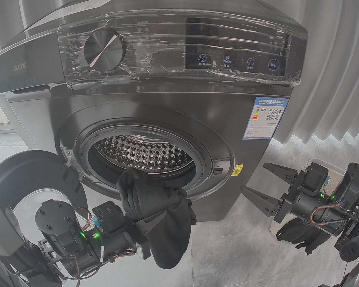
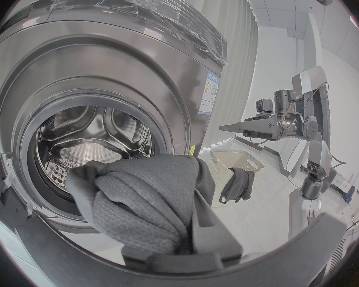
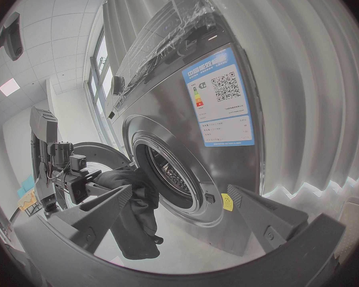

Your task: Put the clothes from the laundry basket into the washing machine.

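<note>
A grey front-loading washing machine (image 1: 155, 100) stands with its round door (image 1: 32, 180) swung open to the left and its drum (image 1: 147, 152) exposed. My left gripper (image 1: 147, 224) is shut on a black garment (image 1: 159, 216), which hangs just in front of the lower rim of the opening. The same garment (image 2: 147, 204) bunches close to the drum (image 2: 87, 144) in the left wrist view, and it (image 3: 135, 208) hangs by the opening in the right wrist view. My right gripper (image 1: 263, 184) is open and holds nothing, to the right of the machine. The white laundry basket (image 2: 235, 164) stands on the floor with dark clothes (image 2: 237, 184) draped over its edge.
A pleated curtain (image 1: 335, 60) hangs behind and to the right of the machine. More dark cloth (image 1: 299, 232) lies under my right arm by the basket (image 1: 327, 172). Pale tiled floor (image 1: 227, 252) spreads in front of the machine.
</note>
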### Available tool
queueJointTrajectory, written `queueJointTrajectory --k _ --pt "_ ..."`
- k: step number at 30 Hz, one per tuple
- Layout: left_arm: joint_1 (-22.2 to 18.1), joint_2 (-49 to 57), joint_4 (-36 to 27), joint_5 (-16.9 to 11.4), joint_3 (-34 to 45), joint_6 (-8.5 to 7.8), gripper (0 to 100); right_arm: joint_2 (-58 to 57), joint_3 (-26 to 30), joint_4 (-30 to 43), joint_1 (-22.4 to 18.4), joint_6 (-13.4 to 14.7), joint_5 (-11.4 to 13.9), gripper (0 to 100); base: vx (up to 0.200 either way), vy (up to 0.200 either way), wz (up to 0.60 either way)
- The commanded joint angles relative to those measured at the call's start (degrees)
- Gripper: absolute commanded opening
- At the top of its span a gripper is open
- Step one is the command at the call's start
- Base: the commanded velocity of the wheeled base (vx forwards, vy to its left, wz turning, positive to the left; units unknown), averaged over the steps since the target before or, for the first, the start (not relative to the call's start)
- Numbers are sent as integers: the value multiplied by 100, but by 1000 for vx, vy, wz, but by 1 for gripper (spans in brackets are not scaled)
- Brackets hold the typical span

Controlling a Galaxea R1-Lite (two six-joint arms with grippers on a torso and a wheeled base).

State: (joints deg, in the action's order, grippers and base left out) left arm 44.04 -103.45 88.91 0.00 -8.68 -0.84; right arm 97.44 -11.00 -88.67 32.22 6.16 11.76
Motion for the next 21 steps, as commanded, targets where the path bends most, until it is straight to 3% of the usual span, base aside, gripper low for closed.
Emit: queueJointTrajectory --k 1,14,17,21 --pt "78 -9 4 0 15 -4 0 3 1 -1 4 0 1 100 0 0 0" --pt "280 -53 4 9 77 -4 0 3 1 -10 12 0 1 100 0 0 0" --pt "306 -79 4 18 95 -4 0 3 1 -10 12 0 1 100 200 0 0" --pt "315 -96 4 18 95 -4 0 3 1 -10 12 0 1 100 0 0 0"
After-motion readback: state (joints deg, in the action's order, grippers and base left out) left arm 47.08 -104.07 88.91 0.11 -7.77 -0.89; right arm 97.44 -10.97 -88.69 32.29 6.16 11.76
